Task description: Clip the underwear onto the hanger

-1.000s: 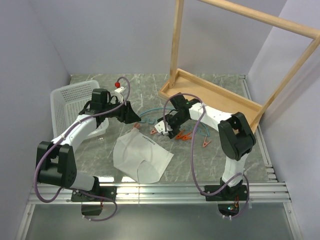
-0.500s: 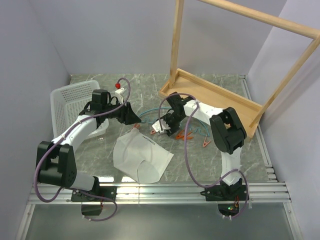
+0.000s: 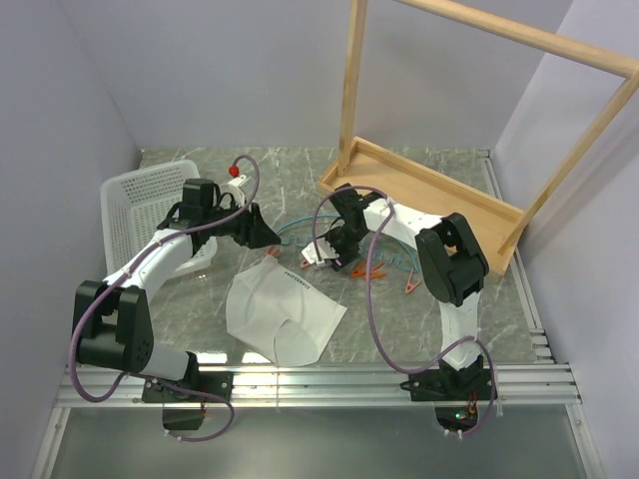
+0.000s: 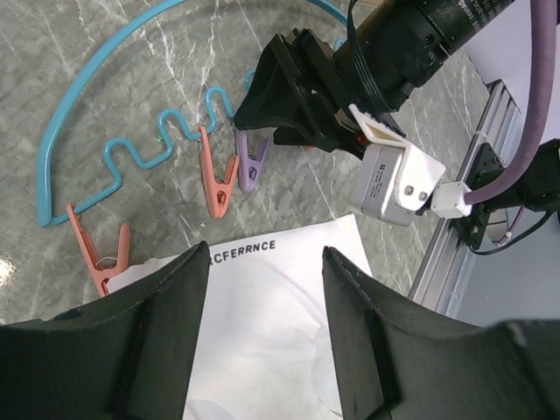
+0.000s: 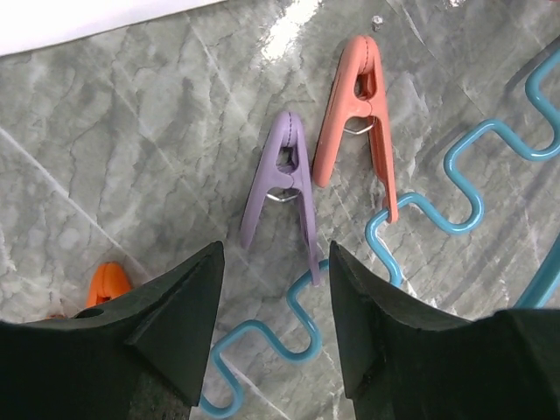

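Two claws spread, empty: left claw over underwear, right claw over purple clip on hanger.

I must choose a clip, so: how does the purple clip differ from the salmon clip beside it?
Colour: the purple clip is lilac, the salmon clip orange-pink. Size: the salmon clip looks longer than the purple clip in both wrist views. Place: the purple clip lies nearer the right end effector than the salmon clip. Both sit on the hanger, flat on the table, gripping nothing.
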Available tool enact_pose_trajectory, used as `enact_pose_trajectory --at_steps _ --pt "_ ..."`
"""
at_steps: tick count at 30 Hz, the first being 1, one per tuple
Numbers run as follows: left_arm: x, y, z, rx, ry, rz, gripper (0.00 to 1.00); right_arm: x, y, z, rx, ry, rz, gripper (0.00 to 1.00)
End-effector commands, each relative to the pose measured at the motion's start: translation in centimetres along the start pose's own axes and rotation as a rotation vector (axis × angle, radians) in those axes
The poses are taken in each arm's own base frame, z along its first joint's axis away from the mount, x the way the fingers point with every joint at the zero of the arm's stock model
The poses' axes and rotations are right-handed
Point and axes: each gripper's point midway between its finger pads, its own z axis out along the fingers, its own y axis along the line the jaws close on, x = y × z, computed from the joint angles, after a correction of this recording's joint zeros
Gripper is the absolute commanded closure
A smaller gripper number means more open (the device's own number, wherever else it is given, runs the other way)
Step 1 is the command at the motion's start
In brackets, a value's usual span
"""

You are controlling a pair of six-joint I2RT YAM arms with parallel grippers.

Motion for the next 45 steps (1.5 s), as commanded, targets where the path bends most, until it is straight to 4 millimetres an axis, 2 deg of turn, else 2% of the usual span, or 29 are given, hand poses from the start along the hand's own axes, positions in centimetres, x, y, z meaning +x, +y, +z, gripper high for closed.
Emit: enact_pose_trajectory --at_steps 1,21,25,27,30,32,33,35,36,38,39,41,44,45 --pt "-0.4 -0.2 -0.1 0.028 -0.012 0.036 0.40 -0.3 -0.5 0.1 -0.011 -0.004 0.029 0.41" --pt "0.0 0.2 -0.1 0.025 -0.005 0.035 0.40 -0.6 -0.7 1.2 -0.063 0.042 0.065 0.39" --pt "-0.3 0.3 -0.3 0.024 -0.010 0.036 0.40 -0.2 -0.4 1.5 -0.083 0.062 0.055 0.57" --pt "-0.2 0.3 -0.3 0.024 -0.009 0.037 0.40 0.0 -0.1 1.6 -0.090 0.072 0.052 0.60" --pt "-0.2 0.2 -0.5 0.028 -0.011 0.035 0.40 0.4 0.1 1.8 -0.097 0.096 0.050 0.54" --pt "-0.3 0.2 -0.5 0.028 -0.011 0.039 0.40 0.5 0.2 1.8 -0.100 0.099 0.053 0.55" --pt "-0.3 0.1 -0.5 0.031 -0.011 0.039 0.40 0.5 0.1 1.7 -0.101 0.099 0.054 0.66" --pt "-0.3 0.2 -0.5 0.024 -0.011 0.035 0.40 0.4 0.1 1.8 -0.102 0.098 0.052 0.76" --pt "-0.3 0.2 -0.6 0.022 -0.013 0.034 0.40 0.4 0.1 1.8 -0.099 0.097 0.053 0.88" --pt "-0.4 0.0 -0.8 0.010 -0.025 0.033 0.40 0.2 -0.1 1.7 -0.090 0.090 0.058 0.96" --pt "0.2 0.1 -0.8 0.004 -0.021 0.009 0.41 0.0 -0.2 1.6 -0.085 0.082 0.061 1.00" --pt "0.4 -0.2 -1.1 -0.013 -0.030 0.008 0.41 -0.2 -0.5 1.4 -0.077 0.078 0.066 1.00" --pt "1.8 -0.5 -1.4 -0.041 -0.021 -0.022 0.43 -0.6 -1.2 0.9 -0.049 0.064 0.069 1.00" --pt "3.0 -0.6 -1.5 -0.038 -0.003 -0.027 0.45 -0.7 -1.3 0.8 -0.043 0.062 0.069 1.00"
